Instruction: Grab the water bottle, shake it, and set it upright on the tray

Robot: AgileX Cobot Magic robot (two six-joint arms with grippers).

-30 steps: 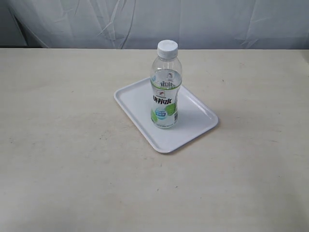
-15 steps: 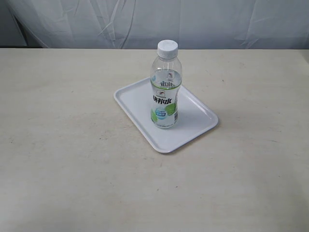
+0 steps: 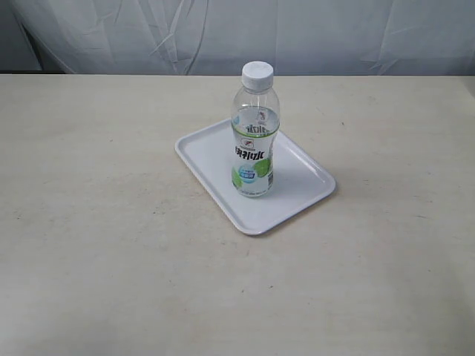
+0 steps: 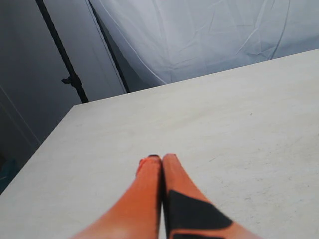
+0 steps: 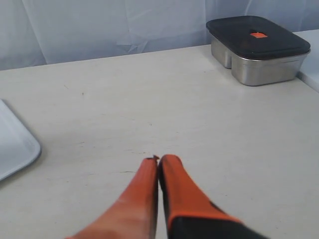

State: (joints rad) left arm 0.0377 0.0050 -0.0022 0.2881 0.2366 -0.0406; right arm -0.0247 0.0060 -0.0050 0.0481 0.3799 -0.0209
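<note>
The water bottle (image 3: 256, 137) stands upright near the middle of the tray (image 3: 308, 172), its base inside the low rim on all sides and its white cap on top. The tray lies skewed to the far edge of the worktop (image 3: 111, 259), with broad bare surface around all four rounded corners.

Neither arm shows in the exterior view. The left end effector (image 4: 162, 158) is clenched, orange fingertips pressed together, above open worktop near a side edge. The right end effector (image 5: 158, 159) is likewise clenched on itself, with a tray corner (image 5: 15, 144) well apart to one side and a lidded steel container (image 5: 259, 50) far off beyond.
</note>
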